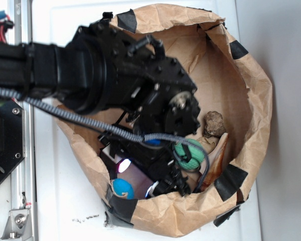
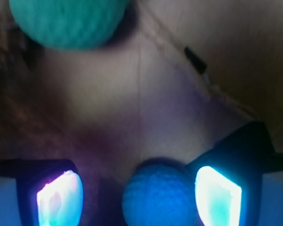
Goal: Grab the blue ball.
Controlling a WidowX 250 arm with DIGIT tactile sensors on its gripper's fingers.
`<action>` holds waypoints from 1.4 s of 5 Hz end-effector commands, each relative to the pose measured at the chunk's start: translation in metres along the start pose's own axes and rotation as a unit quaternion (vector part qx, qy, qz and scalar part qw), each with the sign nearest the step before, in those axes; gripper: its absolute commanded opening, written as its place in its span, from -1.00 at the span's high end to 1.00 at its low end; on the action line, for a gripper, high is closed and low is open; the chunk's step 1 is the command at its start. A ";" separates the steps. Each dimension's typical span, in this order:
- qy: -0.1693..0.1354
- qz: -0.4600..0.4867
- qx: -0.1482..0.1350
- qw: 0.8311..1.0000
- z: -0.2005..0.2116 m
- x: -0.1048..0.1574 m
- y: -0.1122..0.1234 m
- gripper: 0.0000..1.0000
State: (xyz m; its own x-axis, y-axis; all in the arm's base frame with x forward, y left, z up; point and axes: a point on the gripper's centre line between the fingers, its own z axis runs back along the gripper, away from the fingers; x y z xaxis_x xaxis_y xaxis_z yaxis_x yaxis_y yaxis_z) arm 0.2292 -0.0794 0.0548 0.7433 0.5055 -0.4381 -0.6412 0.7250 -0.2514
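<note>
The blue ball [image 2: 155, 195] lies on the brown paper floor between my gripper's [image 2: 137, 188] two glowing pads. It sits close against the right pad [image 2: 217, 195], while a dark gap separates it from the left pad [image 2: 59, 200]. The jaws stand apart, so the gripper is open. In the exterior view the blue ball [image 1: 123, 188] shows at the near-left wall of the paper bowl, beside the lowered gripper [image 1: 138, 176]. A larger green dimpled ball [image 2: 68, 21] lies further ahead, apart from the fingers.
Everything sits inside a crumpled brown paper bowl [image 1: 261, 100] patched with black tape [image 1: 230, 182]. The green ball [image 1: 188, 153] and a brown lumpy piece [image 1: 214, 124] lie at the right of the bowl. The paper wall rises close around the gripper.
</note>
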 end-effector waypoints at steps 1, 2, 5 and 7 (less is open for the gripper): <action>0.002 -0.028 -0.001 1.000 -0.005 -0.015 0.002 -1.00; -0.002 -0.030 -0.005 1.000 -0.003 -0.018 0.003 -1.00; 0.008 -0.035 0.041 0.999 -0.035 -0.013 0.022 -1.00; 0.037 -0.067 0.025 0.997 -0.060 -0.026 0.018 -1.00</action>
State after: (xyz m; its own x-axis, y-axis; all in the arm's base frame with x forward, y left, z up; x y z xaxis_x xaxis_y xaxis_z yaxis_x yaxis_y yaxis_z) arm 0.2010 -0.0948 0.0152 0.7685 0.4359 -0.4684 -0.5914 0.7633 -0.2600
